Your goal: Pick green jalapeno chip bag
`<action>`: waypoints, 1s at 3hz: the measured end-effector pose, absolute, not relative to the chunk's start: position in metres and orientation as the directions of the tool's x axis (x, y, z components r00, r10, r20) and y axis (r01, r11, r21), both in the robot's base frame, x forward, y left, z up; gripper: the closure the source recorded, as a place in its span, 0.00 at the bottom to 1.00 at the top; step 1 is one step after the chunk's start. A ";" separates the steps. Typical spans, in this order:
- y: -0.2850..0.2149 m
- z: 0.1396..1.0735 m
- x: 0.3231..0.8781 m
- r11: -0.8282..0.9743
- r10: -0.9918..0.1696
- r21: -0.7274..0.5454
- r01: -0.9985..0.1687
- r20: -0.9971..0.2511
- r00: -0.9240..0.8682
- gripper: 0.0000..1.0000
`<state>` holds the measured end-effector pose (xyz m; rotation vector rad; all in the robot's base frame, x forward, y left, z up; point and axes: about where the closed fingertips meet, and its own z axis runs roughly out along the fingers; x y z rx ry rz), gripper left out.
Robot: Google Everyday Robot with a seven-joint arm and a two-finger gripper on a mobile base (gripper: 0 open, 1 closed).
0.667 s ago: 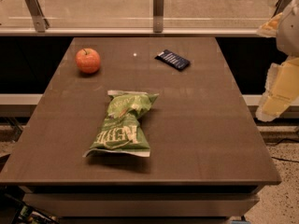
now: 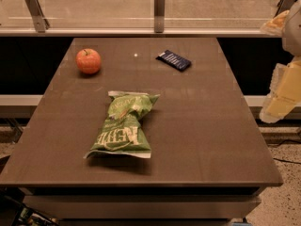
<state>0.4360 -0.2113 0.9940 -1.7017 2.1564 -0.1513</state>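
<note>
- One camera view is covering the whole scene. The green jalapeno chip bag is lying flat on the table, left of centre toward the near edge, with nothing touching it.
- The gripper is hanging beyond the table's right edge, well apart from the bag. It is open, and the bag is plainly not in its hold.
- Judging from this layout, the task is only beginning: approach, descent, grasp and lift are all waiting to be done.
- Bare tabletop is lying between the gripper and the bag, giving an open path from the right.
- The bag's near end is sitting near the table's near edge, so a push toward that edge is risking a fall.
- An apple at far left and a dark blue packet at far right of centre are both sitting well apart from the bag.
</note>
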 end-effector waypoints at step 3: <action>-0.185 1.015 0.453 0.026 -0.942 -0.570 -0.821 -0.289 0.171 0.00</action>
